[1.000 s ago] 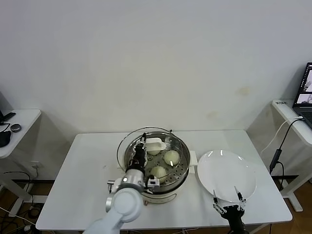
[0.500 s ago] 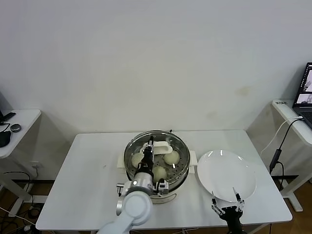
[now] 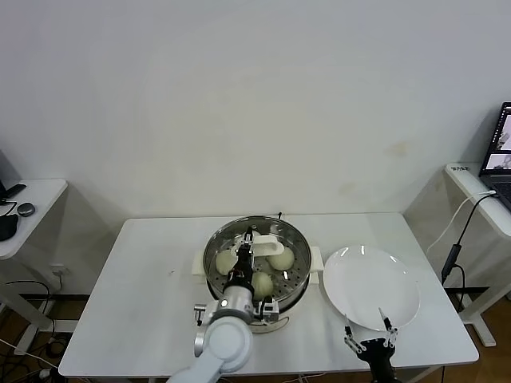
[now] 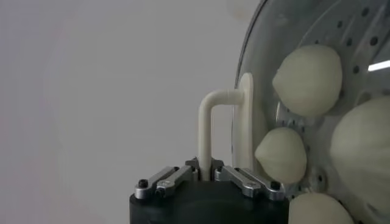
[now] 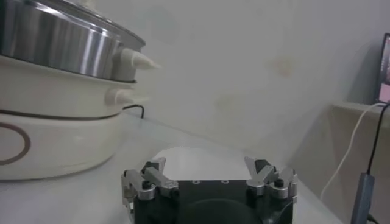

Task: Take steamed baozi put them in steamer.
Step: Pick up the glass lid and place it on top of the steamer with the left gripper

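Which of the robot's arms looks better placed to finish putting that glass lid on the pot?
The left. The left gripper is already shut on the lid handle, holding the glass lid over the steamer and its baozi. The right gripper hangs open by the plate, holding nothing.

Arms and grippers, both in view.
Left arm: reaches forward up the middle of the head view, wrist in line with the forearm; left gripper [image 3: 251,242] pinched shut on the lid handle [image 4: 212,125], fingertips closed around its raised bar. Right arm: low at the near right edge, only the wrist end showing; right gripper [image 3: 367,330] points forward, jaws spread wide, holding nothing.
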Robot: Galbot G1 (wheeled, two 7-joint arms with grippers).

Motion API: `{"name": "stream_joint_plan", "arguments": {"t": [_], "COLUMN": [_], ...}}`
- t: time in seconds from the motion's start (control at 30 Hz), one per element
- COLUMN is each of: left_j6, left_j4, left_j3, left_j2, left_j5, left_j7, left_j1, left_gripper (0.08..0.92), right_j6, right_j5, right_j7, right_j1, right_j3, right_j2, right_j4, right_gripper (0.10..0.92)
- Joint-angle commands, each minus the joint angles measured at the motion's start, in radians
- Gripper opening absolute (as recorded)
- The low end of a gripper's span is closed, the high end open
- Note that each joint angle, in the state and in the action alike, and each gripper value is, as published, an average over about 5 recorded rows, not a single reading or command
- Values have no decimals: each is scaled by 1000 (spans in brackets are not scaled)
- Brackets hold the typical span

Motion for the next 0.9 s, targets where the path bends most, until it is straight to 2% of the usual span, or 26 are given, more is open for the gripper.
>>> {"name": "stream_joint_plan", "arguments": {"t": [0.03,0.17,0.37,0.47,0.63,0.67,0.8,0.9], "left_j6": [-2,-6,-56,-91,-112,-144,-430,-552], "left_j4": [-6,-42,-182,-301,-490,-513,-555,-549], "left_j3": [-9,-18,-56,-93,-222,-261,-487,-613], "left_j2": [-10,-11,27,74,158,164,158,139], "left_j5": [-18,-64,-220,-395,-825,-933,-1313,-1483], "left_j7": [-12,-38,-87,-134,-260,-296,-435,-478], "left_j1": [16,42,148,236,487,539,764,913], "left_gripper": [168,190,346,432,579,605,726,794], "right_j6": [0,-1,-6,-8,-8,-7,-13,-43], "right_j5": [-2,-4,-6,-6,-4,2,48,98], "right_j7": [0,0,-1,-3,-7,-8,-19,-36], "right_j1": [-1,-2,-5,-7,-12,-12,-19,-37], "right_j3": [-2,-5,-7,-6,-5,-6,-24,-56], "right_j2": [0,0,0,0,-1,-1,-3,-17], "right_j4": [-1,1,5,6,8,10,25,54], "right_gripper": [823,823,823,823,823,823,823,823]}}
